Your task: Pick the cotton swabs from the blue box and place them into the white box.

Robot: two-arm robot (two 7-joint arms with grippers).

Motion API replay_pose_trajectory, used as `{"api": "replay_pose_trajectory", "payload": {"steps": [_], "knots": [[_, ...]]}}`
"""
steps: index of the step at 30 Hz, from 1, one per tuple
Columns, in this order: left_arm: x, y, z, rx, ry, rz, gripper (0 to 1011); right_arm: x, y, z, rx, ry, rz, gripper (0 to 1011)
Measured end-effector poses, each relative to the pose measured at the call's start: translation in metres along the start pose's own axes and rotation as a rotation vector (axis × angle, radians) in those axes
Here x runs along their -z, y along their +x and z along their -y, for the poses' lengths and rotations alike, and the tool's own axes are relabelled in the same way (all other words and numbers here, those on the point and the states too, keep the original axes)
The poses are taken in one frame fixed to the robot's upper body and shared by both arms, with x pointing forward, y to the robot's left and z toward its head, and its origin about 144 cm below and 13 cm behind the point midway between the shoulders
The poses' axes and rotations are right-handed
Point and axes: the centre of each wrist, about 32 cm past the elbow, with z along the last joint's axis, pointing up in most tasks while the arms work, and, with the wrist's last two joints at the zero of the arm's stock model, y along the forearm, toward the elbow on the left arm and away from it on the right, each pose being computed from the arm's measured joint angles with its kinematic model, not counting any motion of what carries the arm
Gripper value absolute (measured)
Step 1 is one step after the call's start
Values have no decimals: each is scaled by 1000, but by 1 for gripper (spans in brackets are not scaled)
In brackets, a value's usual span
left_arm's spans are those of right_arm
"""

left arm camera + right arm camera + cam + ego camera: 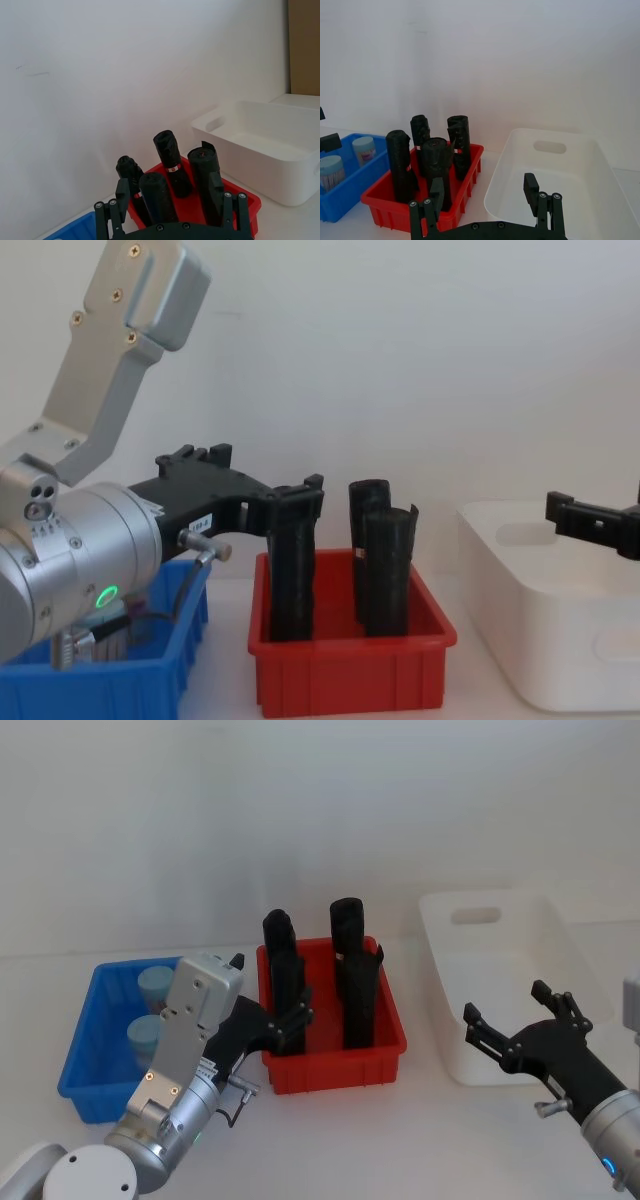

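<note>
Looking down from the head view, you have three bins in a row on the white table [330, 1140]. The blue box [95, 1020] stands at 9 o'clock of the red bin [335, 1065], with only a narrow gap between them. The white box [520, 925] stands at 3 o'clock of the red bin, with a wider strip of bare table between. The white box is open on top and its floor shows bare.

The cotton swabs [157, 984] are in the blue box. They are two jars with pale blue lids, one at the 12 o'clock end and one nearer to you, toward the middle. The silver link [190, 1020] of the left arm covers the 3 o'clock side of the blue box, so you cannot tell what lies there.

The left gripper [268, 472] hangs with its fingers spread wide and holds nothing. It is over the gap between the blue box and the red bin, at the 7 o'clock corner of the red bin. In the chest view one fingertip overlaps the nearest of the four upright black rolls [350, 935]; whether it touches, you cannot tell.

The right gripper [508, 1002] is also spread wide and empty, at the 6 o'clock edge of the white box. In the chest view the frame edge cuts it off.

The rolls carry small white-and-red labels [172, 168], and the left gripper has a white sticker [205, 523]. The writing on both is too small to read.
</note>
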Motion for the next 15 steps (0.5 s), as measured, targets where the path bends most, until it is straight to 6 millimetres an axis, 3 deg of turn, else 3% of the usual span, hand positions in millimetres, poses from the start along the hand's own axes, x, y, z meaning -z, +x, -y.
{"api": "replay_pose_trajectory", "payload": {"steps": [15], "knots": [[1, 4, 2, -2, 0, -4, 1004, 0, 0, 0, 0, 0, 0, 1002]]}}
